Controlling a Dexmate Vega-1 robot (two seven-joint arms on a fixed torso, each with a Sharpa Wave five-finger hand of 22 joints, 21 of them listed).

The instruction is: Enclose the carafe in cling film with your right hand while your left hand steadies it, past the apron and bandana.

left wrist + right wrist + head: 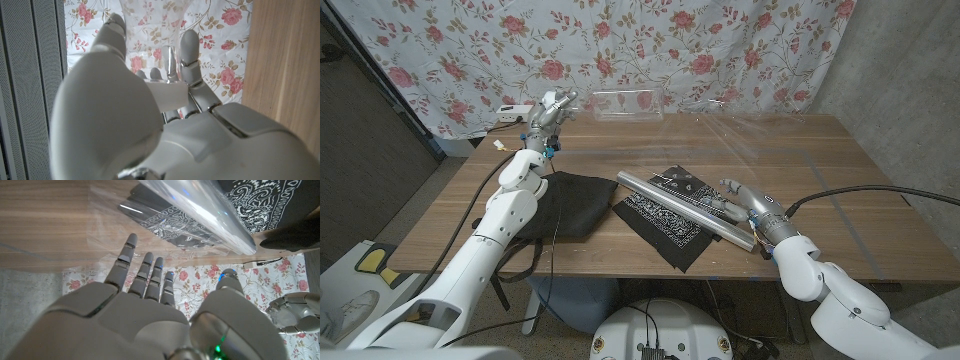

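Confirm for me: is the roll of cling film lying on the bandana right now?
Yes: in the head view the cling film roll lies slantwise across the black patterned bandana, with the right hand open just beside its near end.

Black paisley bandana point(665, 215), black apron point(570, 203), rose-patterned curtain point(620, 45).

Readable text: none found in any view.
Bandana point(665, 212), centre of head view: paisley print only, no lettering.
Curtain point(720, 40), top of frame: rose pattern, no words.
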